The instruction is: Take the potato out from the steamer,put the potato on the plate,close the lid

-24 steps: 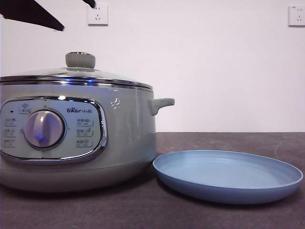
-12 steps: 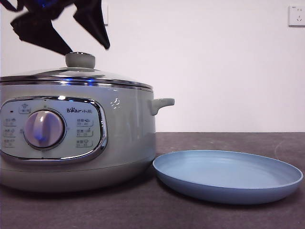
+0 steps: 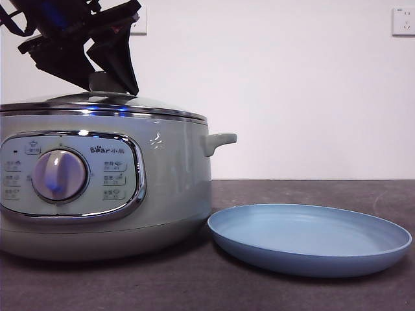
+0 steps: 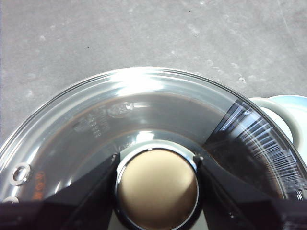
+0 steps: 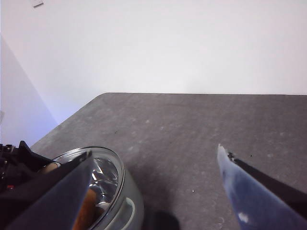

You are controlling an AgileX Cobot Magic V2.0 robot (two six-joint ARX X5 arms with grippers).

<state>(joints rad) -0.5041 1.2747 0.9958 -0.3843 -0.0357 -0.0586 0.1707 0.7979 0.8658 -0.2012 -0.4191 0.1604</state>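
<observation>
The sage-green steamer (image 3: 175,181) stands at the left with its glass lid (image 3: 149,103) on it. My left gripper (image 3: 109,87) has come down over the lid's pale green knob (image 3: 104,79). In the left wrist view its jaws are closed on the knob (image 4: 157,189), above the glass lid (image 4: 144,105). The potato shows only as an orange patch under the glass in the right wrist view (image 5: 85,211). The light-blue plate (image 3: 311,240) lies empty to the right of the steamer. My right gripper (image 5: 153,151) is open and empty, held high above the table.
The steamer's side handle (image 3: 220,139) points toward the plate. A white wall with sockets (image 3: 405,21) stands behind the dark table (image 3: 311,191). The plate's rim (image 4: 292,103) shows beside the handle in the left wrist view.
My left gripper has come down from the top left corner onto the lid's knob, its jaws now closed on it. The steamer, lid and plate have not moved.
</observation>
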